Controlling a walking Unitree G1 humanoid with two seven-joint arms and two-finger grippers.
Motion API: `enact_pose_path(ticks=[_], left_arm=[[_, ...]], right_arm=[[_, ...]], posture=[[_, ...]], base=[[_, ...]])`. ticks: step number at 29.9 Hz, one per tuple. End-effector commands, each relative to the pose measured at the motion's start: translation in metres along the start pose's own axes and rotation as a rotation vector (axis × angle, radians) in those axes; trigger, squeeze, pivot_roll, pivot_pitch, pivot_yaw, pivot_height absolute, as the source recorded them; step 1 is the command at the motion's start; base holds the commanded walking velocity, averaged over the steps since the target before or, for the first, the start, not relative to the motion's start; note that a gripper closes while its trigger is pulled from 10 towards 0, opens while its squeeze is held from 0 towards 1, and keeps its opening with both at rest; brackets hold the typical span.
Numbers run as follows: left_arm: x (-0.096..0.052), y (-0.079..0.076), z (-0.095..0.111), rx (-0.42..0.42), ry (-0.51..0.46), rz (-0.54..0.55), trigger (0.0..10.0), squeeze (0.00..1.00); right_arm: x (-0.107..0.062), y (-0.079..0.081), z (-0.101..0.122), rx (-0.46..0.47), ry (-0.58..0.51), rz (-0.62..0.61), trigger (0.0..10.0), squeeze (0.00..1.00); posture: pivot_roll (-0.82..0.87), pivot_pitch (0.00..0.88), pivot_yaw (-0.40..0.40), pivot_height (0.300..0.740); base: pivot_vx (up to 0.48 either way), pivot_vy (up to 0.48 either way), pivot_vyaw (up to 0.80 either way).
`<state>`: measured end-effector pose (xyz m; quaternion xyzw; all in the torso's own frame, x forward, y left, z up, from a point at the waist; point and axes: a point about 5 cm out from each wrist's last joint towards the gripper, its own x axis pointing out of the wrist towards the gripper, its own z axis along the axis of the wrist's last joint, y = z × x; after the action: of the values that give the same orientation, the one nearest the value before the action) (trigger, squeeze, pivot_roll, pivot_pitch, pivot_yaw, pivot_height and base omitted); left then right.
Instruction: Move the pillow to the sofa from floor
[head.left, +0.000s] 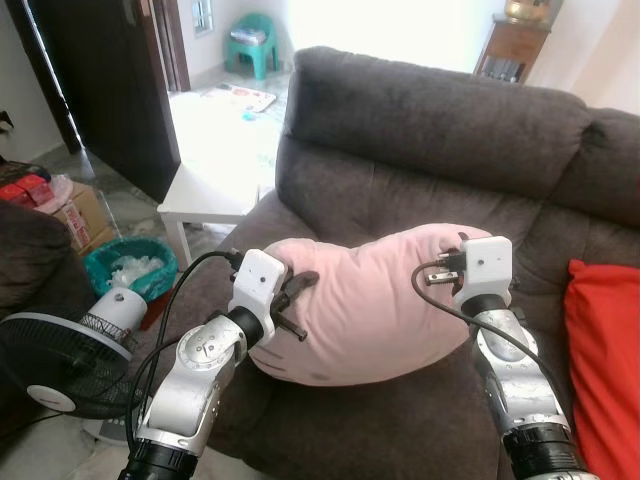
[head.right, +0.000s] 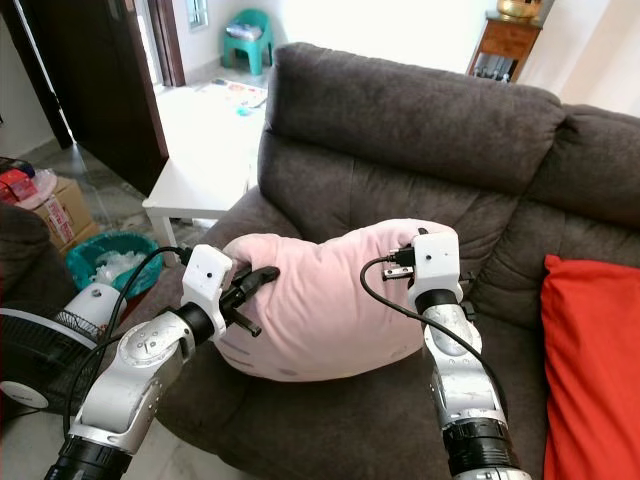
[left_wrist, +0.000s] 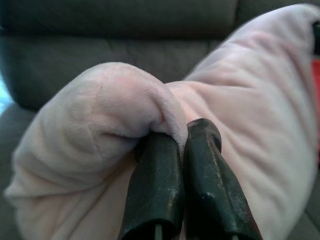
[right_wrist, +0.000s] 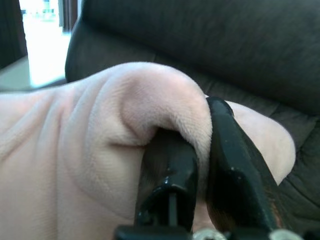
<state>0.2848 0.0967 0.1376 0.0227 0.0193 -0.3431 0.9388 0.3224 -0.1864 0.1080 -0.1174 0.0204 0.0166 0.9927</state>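
We see plush pale-pink pillow (head.left: 375, 300) over seat cushion of dark grey fabric sofa (head.left: 440, 130), held between both arms. Our left gripper (left_wrist: 182, 142) pinches fold of pillow's left end, black fingers (left_wrist: 155, 190) pressed together on fabric. Our right gripper (right_wrist: 202, 150) clamps fold at pillow's right end likewise. Red cushion (head.left: 605, 350) lies on sofa to right, apart from pillow. White side table (head.left: 205, 200) stands beside sofa's left arm.

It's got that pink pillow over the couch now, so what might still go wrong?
Each gripper, left and right, pinches just a small fold of the pink pillow, so the plush might slip out early. The pillow also hangs above the middle of the sofa seat; if released there, it may roll back to the floor.
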Motion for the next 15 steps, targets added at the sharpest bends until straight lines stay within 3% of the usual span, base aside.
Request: enact_pose_path(ticks=[1, 10, 11, 12, 15], left_arm=[[0.006, -0.024, 0.014, -0.006, -0.050, -0.155, 10.0, 0.00], [0.001, -0.025, 0.004, 0.000, 0.022, -0.182, 10.0, 0.00], [0.000, -0.026, 0.001, -0.003, 0.040, -0.185, 10.0, 0.00], [-0.001, -0.026, 0.001, -0.005, 0.043, -0.186, 10.0, 0.00], [-0.001, -0.025, -0.002, -0.007, 0.053, -0.179, 10.0, 0.00]], right_arm=[[0.007, 0.012, 0.010, -0.058, -0.020, 0.076, 10.0, 0.00], [0.002, 0.020, -0.003, -0.068, 0.033, 0.133, 10.0, 0.00], [0.002, 0.022, -0.004, -0.078, 0.039, 0.138, 10.0, 0.44], [0.002, 0.022, -0.004, -0.074, 0.040, 0.137, 10.0, 1.00], [0.003, 0.022, -0.005, -0.075, 0.046, 0.140, 10.0, 1.00]], posture=[[0.17, 0.000, -0.110, 0.740], [0.17, 0.001, -0.108, 0.740], [0.17, 0.001, -0.108, 0.740], [0.17, 0.000, -0.108, 0.740], [0.17, 0.000, -0.109, 0.740]], base=[[0.000, 0.000, 0.00], [0.000, 0.000, 0.00], [0.000, 0.000, 0.00], [0.000, 0.000, 0.00], [0.000, 0.000, 0.00]])
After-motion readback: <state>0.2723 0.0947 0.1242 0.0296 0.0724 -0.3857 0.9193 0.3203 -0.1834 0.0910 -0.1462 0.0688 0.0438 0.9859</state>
